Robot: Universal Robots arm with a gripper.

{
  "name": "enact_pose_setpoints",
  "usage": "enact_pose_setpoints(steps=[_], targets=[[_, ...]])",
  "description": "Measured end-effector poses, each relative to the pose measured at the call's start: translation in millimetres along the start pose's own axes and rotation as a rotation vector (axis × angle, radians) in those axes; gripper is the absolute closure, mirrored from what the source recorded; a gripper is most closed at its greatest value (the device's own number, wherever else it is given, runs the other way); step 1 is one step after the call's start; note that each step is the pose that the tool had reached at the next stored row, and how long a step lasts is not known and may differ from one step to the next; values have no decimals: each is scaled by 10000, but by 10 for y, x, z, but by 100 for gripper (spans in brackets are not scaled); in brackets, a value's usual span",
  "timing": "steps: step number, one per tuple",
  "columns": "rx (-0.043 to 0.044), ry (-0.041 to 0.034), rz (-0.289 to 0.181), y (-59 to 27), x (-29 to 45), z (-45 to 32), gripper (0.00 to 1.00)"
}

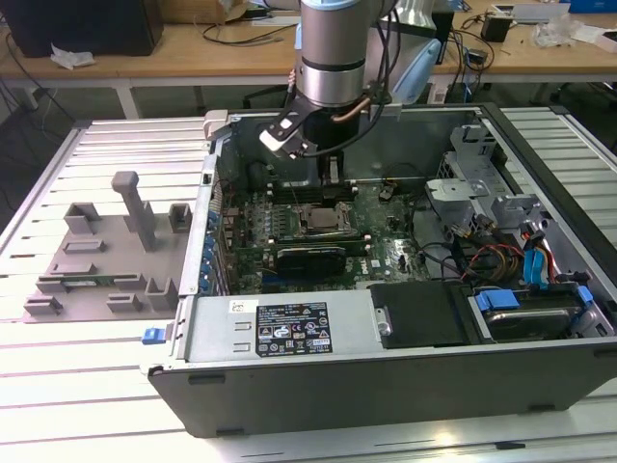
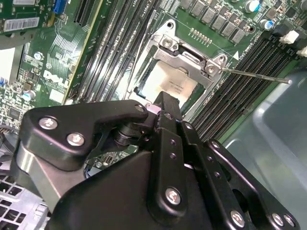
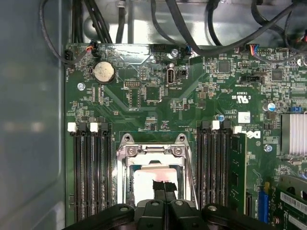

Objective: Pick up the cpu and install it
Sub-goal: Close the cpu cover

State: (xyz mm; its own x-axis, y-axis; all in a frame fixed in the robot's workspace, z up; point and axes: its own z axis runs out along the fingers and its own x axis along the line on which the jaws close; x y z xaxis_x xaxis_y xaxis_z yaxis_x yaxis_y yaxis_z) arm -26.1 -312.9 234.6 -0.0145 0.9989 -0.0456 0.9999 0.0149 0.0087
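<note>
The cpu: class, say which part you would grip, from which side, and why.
Come straight down from above: the cpu lies flat, sunk in the metal-framed socket, so nothing can reach it sideways. Probably take two opposite edges, if the frame leaves room there; the flat top gives nothing to pinch.

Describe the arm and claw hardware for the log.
Arm: silver-grey cylindrical segments, black band, pale blue joint cap, dark cables along its side. Claw: matte black linked plates with silver screw heads, two narrow black fingers.
</note>
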Motion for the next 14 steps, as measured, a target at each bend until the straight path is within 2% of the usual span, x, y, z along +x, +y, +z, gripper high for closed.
enact_pose_setpoints(steps=[3,8,9,10,14], targets=[[-19,1,-422,0,0,0,89],[-65,-11,-1425,-1,0,0,89],[-76,-12,-1692,0,0,0,89],[-99,-15,-2176,-1,0,0,89],[-141,-22,-3113,0,0,1,89]])
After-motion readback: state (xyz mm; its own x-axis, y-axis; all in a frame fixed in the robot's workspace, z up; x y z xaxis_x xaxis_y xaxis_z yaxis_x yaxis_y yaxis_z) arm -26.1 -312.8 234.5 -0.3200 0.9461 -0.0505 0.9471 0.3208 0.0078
